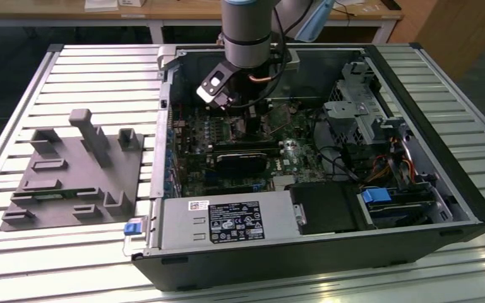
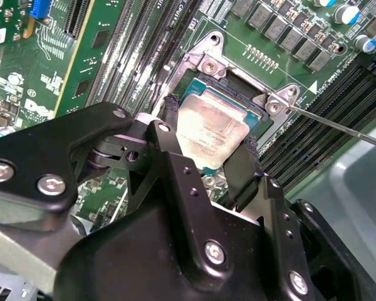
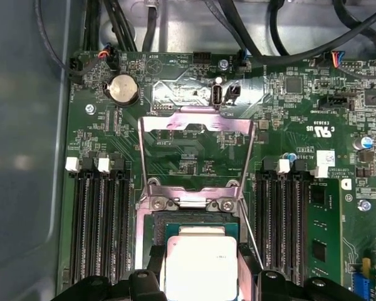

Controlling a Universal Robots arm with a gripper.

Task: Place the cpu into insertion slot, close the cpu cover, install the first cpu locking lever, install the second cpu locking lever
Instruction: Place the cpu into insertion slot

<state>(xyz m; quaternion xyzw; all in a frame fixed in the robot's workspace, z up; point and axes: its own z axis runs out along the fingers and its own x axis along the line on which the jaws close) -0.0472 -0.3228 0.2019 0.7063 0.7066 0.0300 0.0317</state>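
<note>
Gripper (image 2: 210, 128) fingers (image 2: 241, 172) pinching the cpu (image 3: 200, 266) by opposite edges, holding it tilted over the insertion slot (image 3: 191, 221), cpu cover (image 3: 197, 122) lying flipped open, arm reaching into computer case (image 1: 310, 252) at twelve o'clock in the exterior view.

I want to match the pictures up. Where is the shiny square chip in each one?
Exterior view: hidden under the arm, over the green board.
Second wrist view: the chip sits between the gripper fingers, just over the socket.
First wrist view: same chip, held over the socket, flanked by long black slots.
Shared landmark: the socket's silver rim with two screws.
</note>
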